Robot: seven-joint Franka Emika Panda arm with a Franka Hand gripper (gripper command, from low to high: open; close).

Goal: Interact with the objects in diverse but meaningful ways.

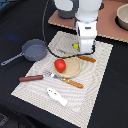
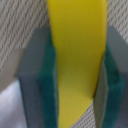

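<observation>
On the striped placemat (image 1: pixel 95 85) spread over the dark table (image 1: pixel 15 20), the white arm (image 1: pixel 86 22) stands over the mat's far edge with its gripper (image 1: pixel 86 50) pointing straight down. From the wrist view the gripper (image 2: pixel 75 75) is closed on the yellow banana (image 2: pixel 77 55): the fruit fills the gap between the two teal pads (image 2: pixel 49 80), pressed against both, with the weave of the mat showing behind it. In the exterior view only a small yellow bit of the banana (image 1: pixel 75 46) peeks out beside the fingers, so I cannot say whether it rests on the mat or hangs just above it. Nearer the middle of the mat lies a round wooden board (image 1: pixel 74 67) with the red tomato (image 1: pixel 60 65) sitting on its edge toward the exterior view's left. A fork with a brown handle (image 1: pixel 64 79) lies just in front of the board, and another brown-handled utensil (image 1: pixel 86 58) lies just behind it, near the gripper. The white fish (image 1: pixel 56 96) lies alone at the mat's near part. Off the mat to the exterior view's left, the grey frying pan (image 1: pixel 34 50) sits on the table, and a brown and red stick-like piece (image 1: pixel 31 78) lies at the mat's edge. A bowl (image 1: pixel 122 17) stands on a tan board (image 1: pixel 107 27) in the far corner.
</observation>
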